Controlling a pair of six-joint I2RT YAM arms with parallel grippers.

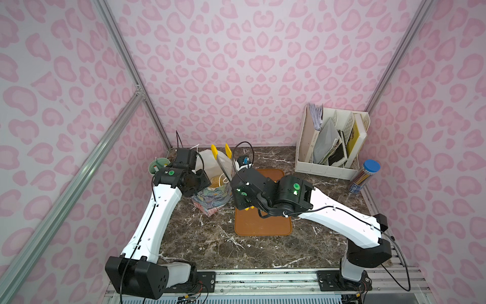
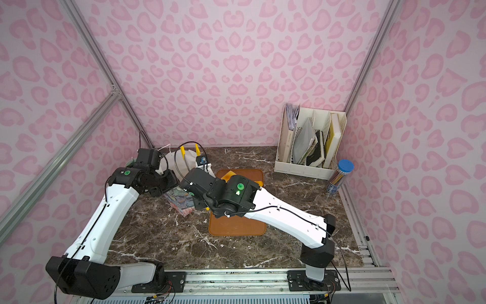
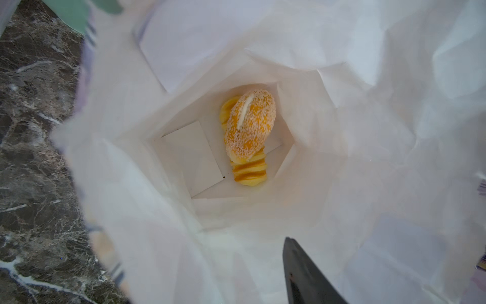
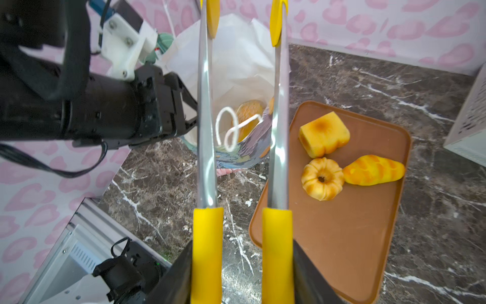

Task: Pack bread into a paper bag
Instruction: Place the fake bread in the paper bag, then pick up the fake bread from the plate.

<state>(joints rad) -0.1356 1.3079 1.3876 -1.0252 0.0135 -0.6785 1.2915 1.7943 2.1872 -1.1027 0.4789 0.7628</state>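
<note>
The paper bag (image 1: 210, 200) stands upright left of the brown tray (image 1: 263, 226). Its white inside (image 3: 342, 131) holds a sprinkle-topped bun (image 3: 249, 126) lying on a ridged spiral roll (image 3: 249, 173). My left gripper (image 1: 202, 179) is part open at the bag's rim; one dark finger (image 3: 302, 273) shows inside, the other is hidden by paper. My right gripper (image 4: 242, 244) is shut on the yellow tongs (image 4: 206, 158), whose arms stand apart over the bag mouth with nothing between them. On the tray (image 4: 342, 250) lie a square loaf (image 4: 324, 133), a ring bun (image 4: 322, 179) and a croissant (image 4: 373, 169).
A mint-green cup (image 1: 158, 165) stands behind my left wrist at the back left. A white file organiser (image 1: 331, 142) with books fills the back right corner, and a blue-lidded pencil tube (image 1: 364, 176) stands beside it. Pink walls close the table on three sides.
</note>
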